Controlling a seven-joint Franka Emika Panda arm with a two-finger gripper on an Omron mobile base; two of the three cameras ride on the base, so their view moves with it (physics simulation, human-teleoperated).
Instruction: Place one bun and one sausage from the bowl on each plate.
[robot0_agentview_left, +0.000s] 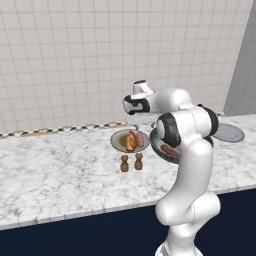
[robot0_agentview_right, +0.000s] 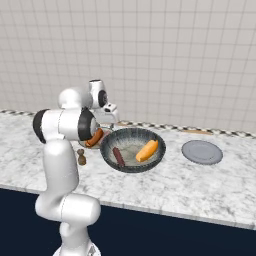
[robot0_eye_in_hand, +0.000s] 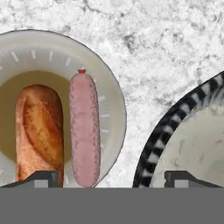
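Nearest, the two-finger gripper (robot0_eye_in_hand: 111, 178) hangs released, fingers spread, above the tan-centred grey-rimmed round plate (robot0_eye_in_hand: 111, 98), which holds a golden bun (robot0_eye_in_hand: 39, 127) and pink sausage (robot0_eye_in_hand: 84, 131) just beside the dark grey speckled bowl (robot0_agentview_right: 132, 150).

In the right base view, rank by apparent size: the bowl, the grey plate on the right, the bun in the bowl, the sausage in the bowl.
1. Bowl, clearly widest.
2. Grey plate, smaller, though it sits slightly farther back.
3. Bun and sausage: similar length; the bun looks thicker, so probably third, sausage last.
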